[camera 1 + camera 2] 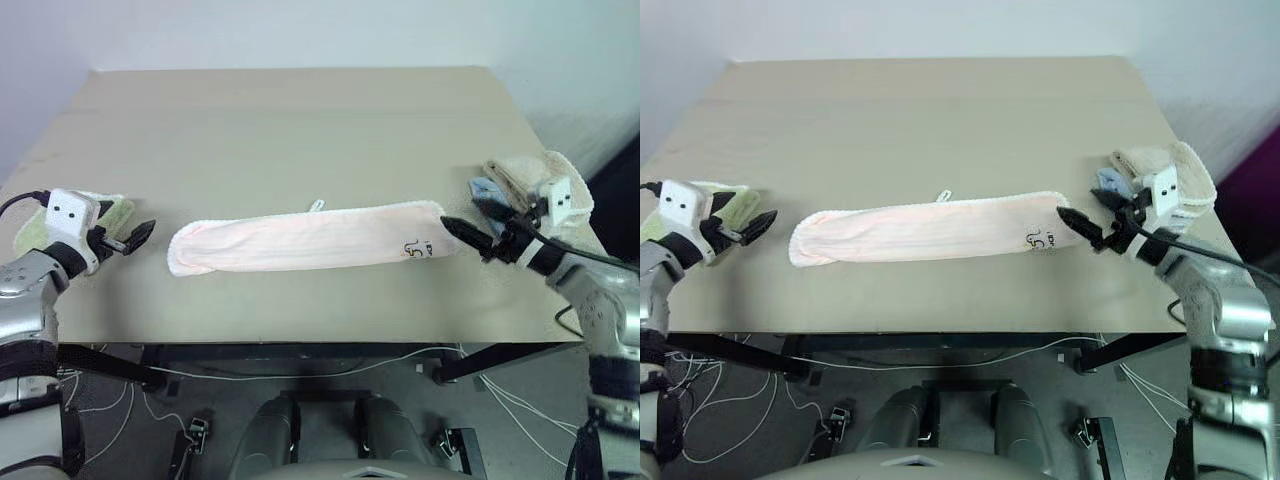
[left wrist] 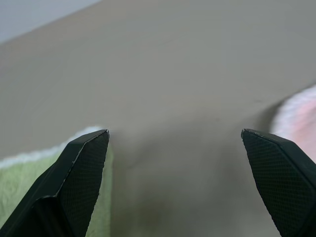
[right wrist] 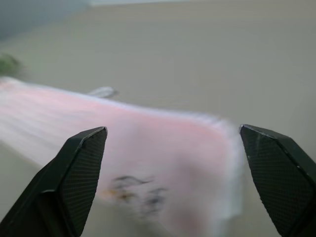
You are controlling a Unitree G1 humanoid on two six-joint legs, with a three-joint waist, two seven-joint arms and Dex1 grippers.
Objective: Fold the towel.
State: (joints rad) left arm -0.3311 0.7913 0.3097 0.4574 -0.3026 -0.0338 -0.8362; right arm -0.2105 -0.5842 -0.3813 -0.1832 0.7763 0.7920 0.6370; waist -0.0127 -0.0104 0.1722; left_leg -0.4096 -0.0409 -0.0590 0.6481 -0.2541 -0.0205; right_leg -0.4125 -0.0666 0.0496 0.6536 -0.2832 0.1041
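While the pink towel (image 1: 310, 242) lies as a long narrow strip across the near half of the table (image 1: 300, 110), both grippers sit off its ends with jaws spread wide, holding nothing. Left gripper (image 1: 137, 238) hovers just beside the strip's left end, next to a light green towel (image 1: 30, 228) at the table's left edge. Right gripper (image 1: 468, 236) points at the right end, close to it, with beige and blue folded towels (image 1: 520, 175) right behind it near the right edge. Whole far half of the table is bare. A dark embroidered mark (image 1: 415, 249) sits near the right end, can't read it. Small white tag (image 1: 317, 206) pokes out on the far edge.
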